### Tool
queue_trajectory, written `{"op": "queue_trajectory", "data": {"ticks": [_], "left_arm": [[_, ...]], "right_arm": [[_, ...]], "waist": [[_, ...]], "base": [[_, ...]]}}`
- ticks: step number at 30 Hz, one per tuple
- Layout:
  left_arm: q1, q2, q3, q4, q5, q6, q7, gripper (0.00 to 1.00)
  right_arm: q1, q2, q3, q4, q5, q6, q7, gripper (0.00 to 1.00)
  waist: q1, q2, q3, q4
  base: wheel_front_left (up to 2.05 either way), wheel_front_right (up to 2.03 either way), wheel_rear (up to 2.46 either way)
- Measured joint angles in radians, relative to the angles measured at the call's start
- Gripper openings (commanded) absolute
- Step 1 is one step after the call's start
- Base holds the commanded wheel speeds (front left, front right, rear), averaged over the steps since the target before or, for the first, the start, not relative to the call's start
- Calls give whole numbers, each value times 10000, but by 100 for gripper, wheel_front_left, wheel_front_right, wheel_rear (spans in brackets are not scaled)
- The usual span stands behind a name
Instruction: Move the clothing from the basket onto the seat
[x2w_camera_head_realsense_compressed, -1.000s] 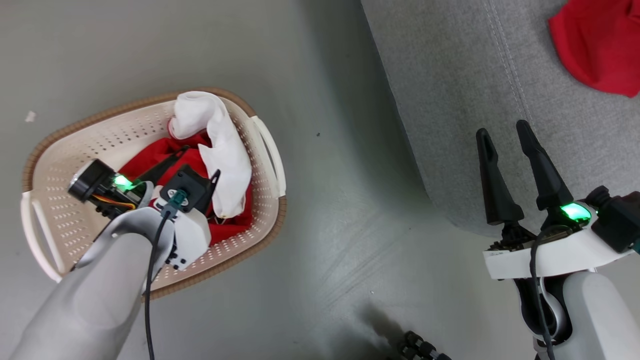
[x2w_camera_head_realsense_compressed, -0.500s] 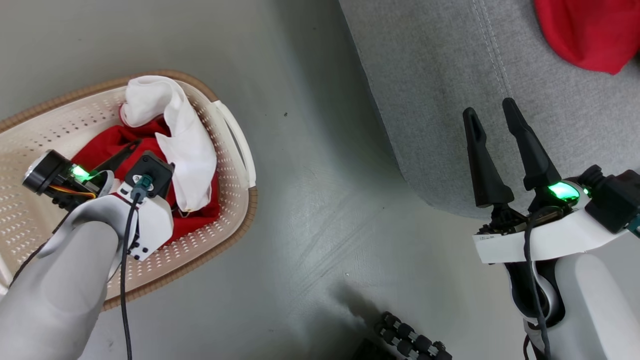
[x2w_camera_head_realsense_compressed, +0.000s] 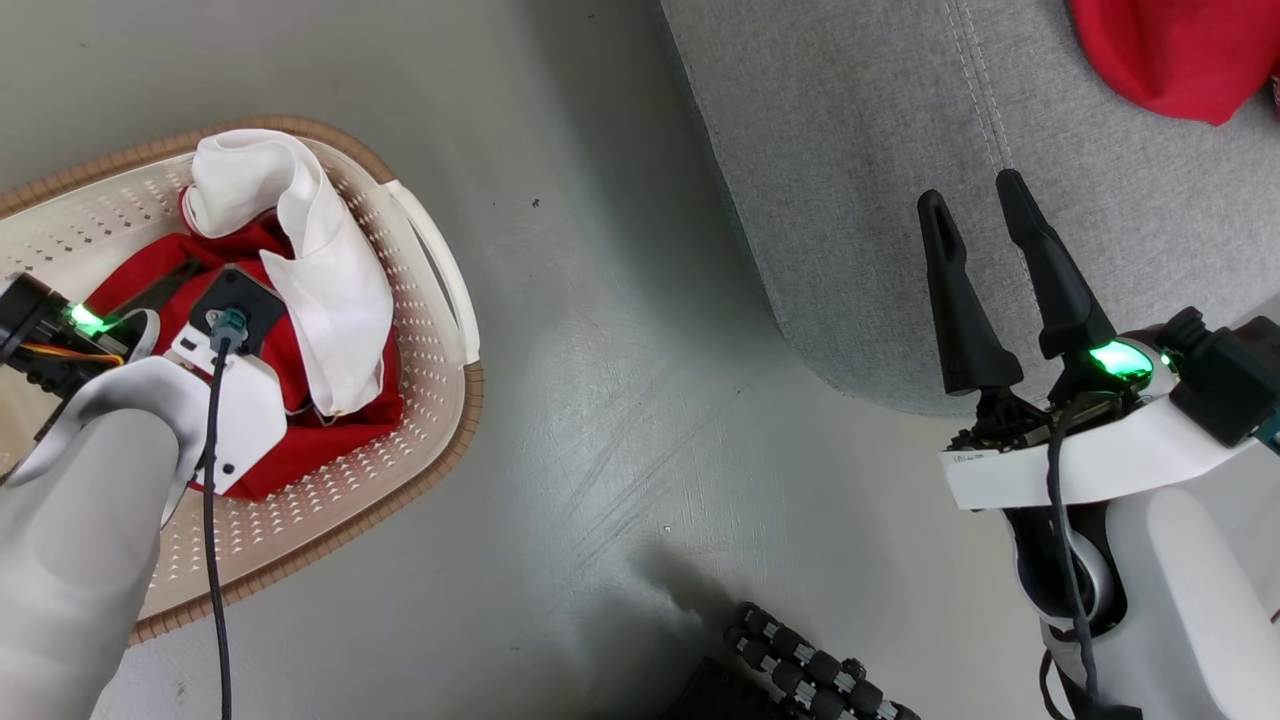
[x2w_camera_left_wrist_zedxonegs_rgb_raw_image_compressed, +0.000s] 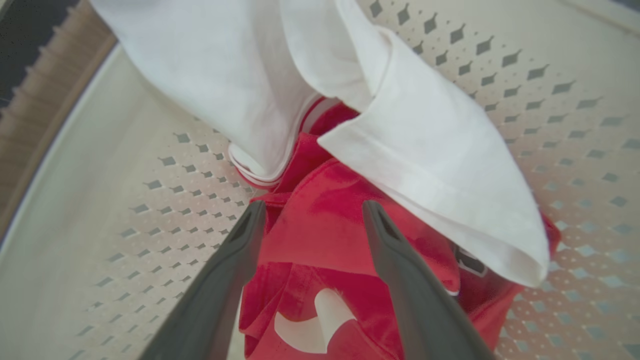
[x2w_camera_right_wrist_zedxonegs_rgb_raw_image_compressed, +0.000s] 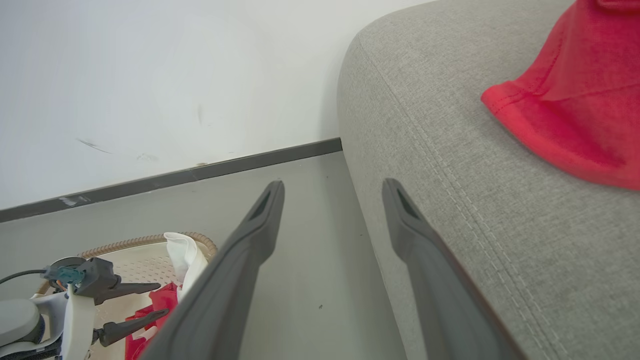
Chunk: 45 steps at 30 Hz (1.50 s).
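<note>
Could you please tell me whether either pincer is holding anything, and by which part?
Nothing is held. The left pincer stands open over the red clothing in the basket; the right pincer is open and empty by the seat.

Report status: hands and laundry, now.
Left hand open, poised over bright red garment in cream perforated plastic basket. Right hand open, empty, beside grey fabric seat. Plain white garment overlaps it.

Crumpled red and white clothing (x2w_camera_head_realsense_compressed: 330, 300) in cream perforated basket (x2w_camera_head_realsense_compressed: 385, 445); one red garment (x2w_camera_head_realsense_compressed: 1160, 50) on grey seat (x2w_camera_head_realsense_compressed: 870, 150).
</note>
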Motion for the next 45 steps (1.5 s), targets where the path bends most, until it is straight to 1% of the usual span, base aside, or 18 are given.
{"op": "queue_trajectory", "data": {"ticks": [5, 13, 14, 15, 16, 17, 18, 19, 28, 38, 41, 45], "left_arm": [[-196, 4, -25, 219, 40, 25, 249, 100], [-290, 15, -290, 685, 401, 23, 704, 100], [-295, 4, -307, 713, 401, 21, 706, 95], [-297, -12, -330, 738, 405, 21, 709, 62], [-300, -27, -359, 755, 424, 21, 752, 42], [-303, -50, -384, 771, 447, 19, 779, 29], [-306, -67, -433, 777, 462, 2, 779, 29], [-311, -77, -499, 780, 487, -21, 779, 0], [-318, -184, -545, 742, 456, -77, 546, 0], [-214, -431, -502, 42, 242, -81, -251, 0], [-29, -502, -393, -251, 71, -63, -514, 0], [209, -539, -222, -673, -186, 119, -909, 0]], "right_arm": [[-184, 0, 50, 6, 73, 0, 0, 100], [-225, 0, 144, 12, 75, 0, 0, 100], [-241, 0, 148, 13, 75, 0, 0, 100], [-256, 0, 153, 17, 75, 0, 0, 100], [-282, 0, 155, 27, 75, 0, 0, 100], [-303, 0, 155, 29, 75, 0, 0, 100], [-319, 0, 159, 36, 77, 0, 0, 100], [-333, 0, 163, 48, 90, 0, 0, 100], [-424, 0, 167, 121, 165, 0, 0, 100], [-952, 0, 90, 182, 148, 0, -2, 100], [-1058, 0, 13, 222, 86, 0, -2, 100], [-1263, -2, -46, 322, -84, 0, -2, 100]], "waist": [[0, 0, 109, -45], [0, 0, 194, -64], [0, 0, 199, -64], [0, 0, 200, -65], [-1, 0, 201, -67], [0, 0, 202, -68], [0, 0, 203, -69], [0, 0, 203, -70], [0, 0, 167, -84], [0, 0, -8, 85], [0, 0, -95, 180], [0, 0, -235, 326]], "base": [[0, 0, 0], [0, 0, 0], [0, 0, 0], [0, 0, 0], [0, 0, 0], [0, 0, 0], [0, 0, 0], [0, 0, 0], [0, 0, 0], [0, 0, 0], [0, 0, 0], [0, 0, 0]]}}
